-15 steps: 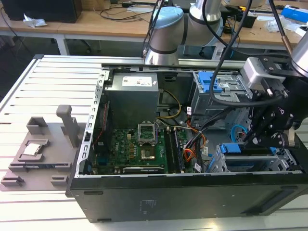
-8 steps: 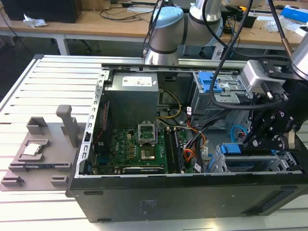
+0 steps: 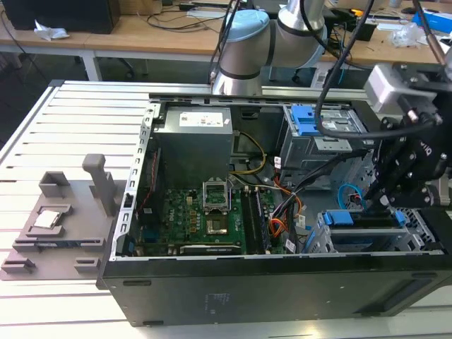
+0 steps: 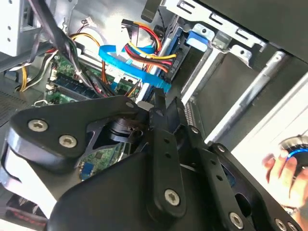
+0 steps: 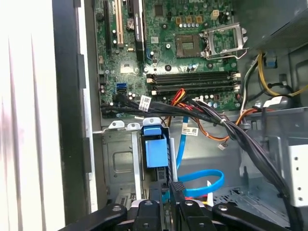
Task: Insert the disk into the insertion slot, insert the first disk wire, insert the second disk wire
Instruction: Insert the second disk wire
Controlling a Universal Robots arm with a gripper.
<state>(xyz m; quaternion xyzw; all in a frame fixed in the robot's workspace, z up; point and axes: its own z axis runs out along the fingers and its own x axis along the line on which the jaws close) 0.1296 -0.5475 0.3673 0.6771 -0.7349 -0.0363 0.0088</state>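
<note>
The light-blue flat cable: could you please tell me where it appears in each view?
Exterior view: the light-blue flat cable loops toward the exterior view's right, past the green motherboard.
Second wrist view: it runs beside red and yellow wires.
First wrist view: it loops beside the blue plastic tab.
Shared landmark: the motherboard.

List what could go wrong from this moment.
The tool sits right by the looping blue cable, so it may snag or kink it. The bundle of black, red and orange wires crosses just above the drive cage and could catch on the arm.
</note>
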